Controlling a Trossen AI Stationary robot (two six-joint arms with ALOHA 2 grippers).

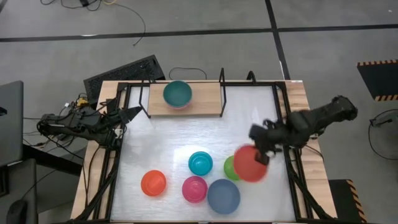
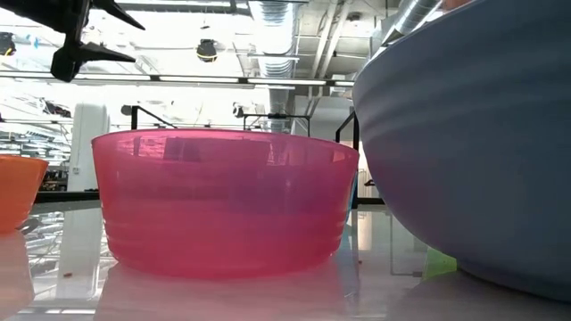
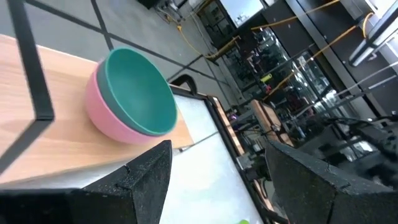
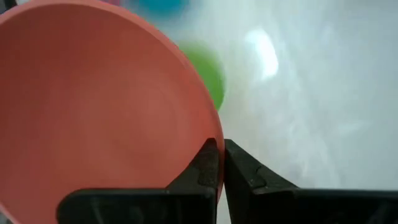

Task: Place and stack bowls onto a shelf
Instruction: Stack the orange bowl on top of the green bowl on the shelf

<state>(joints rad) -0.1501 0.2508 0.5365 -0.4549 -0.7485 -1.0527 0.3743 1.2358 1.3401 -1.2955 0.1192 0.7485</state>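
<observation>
One red bowl [image 1: 250,165] hangs above the surface, rim pinched in the right pincer [image 4: 221,163] — carry it level to the shelf [image 1: 205,99], clearing its uprights; the left pincer [image 1: 132,114] waits released beside the shelf.

Red bowl [image 1: 250,164] lifted; green-in-pink stack [image 1: 177,94] on shelf [image 1: 205,102].
</observation>
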